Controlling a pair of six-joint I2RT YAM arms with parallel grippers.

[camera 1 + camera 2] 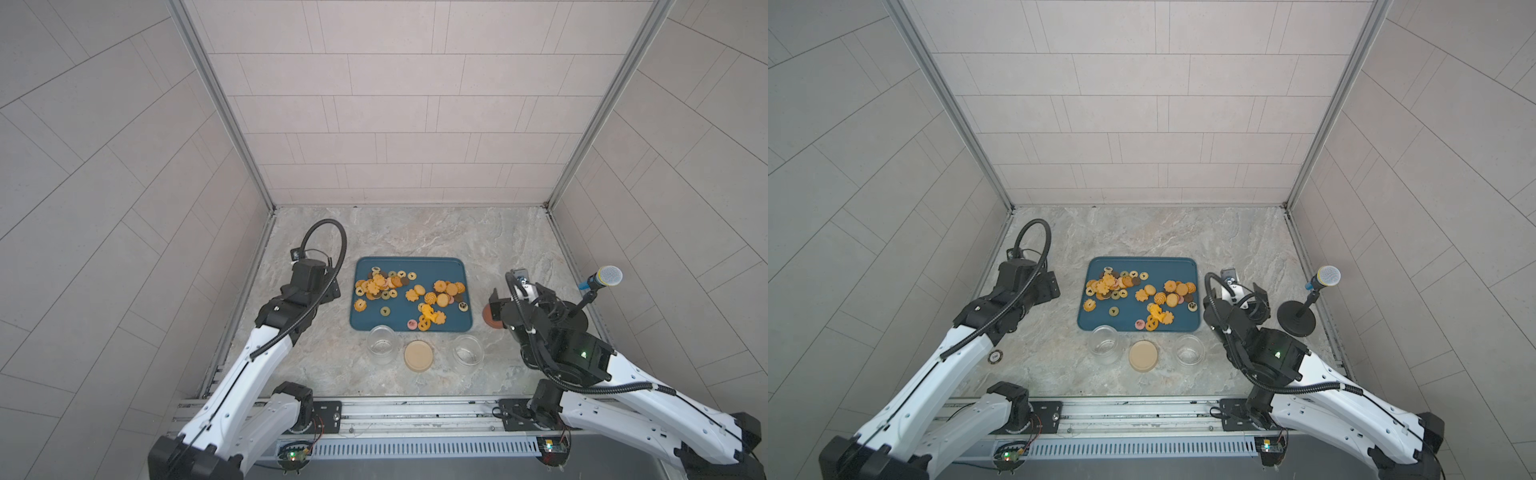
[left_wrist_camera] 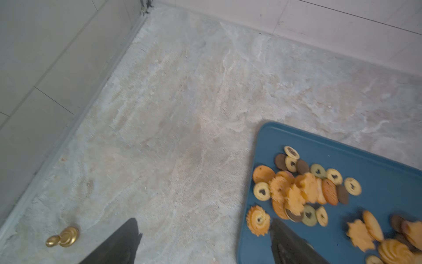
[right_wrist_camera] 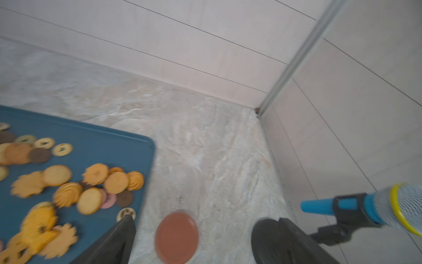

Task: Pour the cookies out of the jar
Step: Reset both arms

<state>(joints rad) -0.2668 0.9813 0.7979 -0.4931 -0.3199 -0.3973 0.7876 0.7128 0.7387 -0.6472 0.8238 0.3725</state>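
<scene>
Cookies (image 1: 430, 298), likely light, stiff and brittle, lie scattered over the blue tray (image 1: 432, 270) at the middle of the bench (image 1: 415, 232), best pinched gently by their rims, while left gripper (image 2: 203, 228) and right gripper (image 3: 206, 219) both gape, empty.

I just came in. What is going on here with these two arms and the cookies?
The pouring looks done. The cookies lie scattered on the blue tray, and two clear jars stand upright and empty in front of it, a tan lid between them. The left gripper and the right gripper are each beside the tray, jaws open, holding nothing. A brown lid lies on the table near the right gripper.
</scene>
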